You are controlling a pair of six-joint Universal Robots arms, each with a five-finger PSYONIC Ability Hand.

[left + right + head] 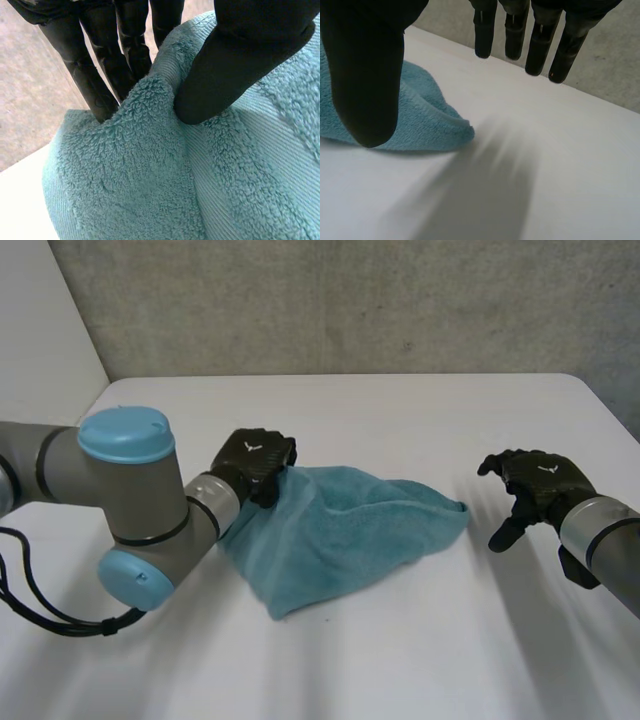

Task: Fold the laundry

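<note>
A teal terry towel [340, 530] lies bunched on the white table [400, 410], its left end lifted. My left hand [256, 464] grips that raised left edge. In the left wrist view the thumb [240, 60] pinches a fold of the towel [150, 180] against the fingers [105, 75]. Off to the right of the towel's tip, my right hand [535, 490] hovers above the table, open and holding nothing. The right wrist view shows its thumb [367, 75] and straight fingers [540, 45] spread, with the towel's right corner [430, 125] lying beside the thumb.
A grey wall [350, 300] runs behind the table's far edge. Bare white tabletop [450, 640] stretches in front of the towel and around my right hand.
</note>
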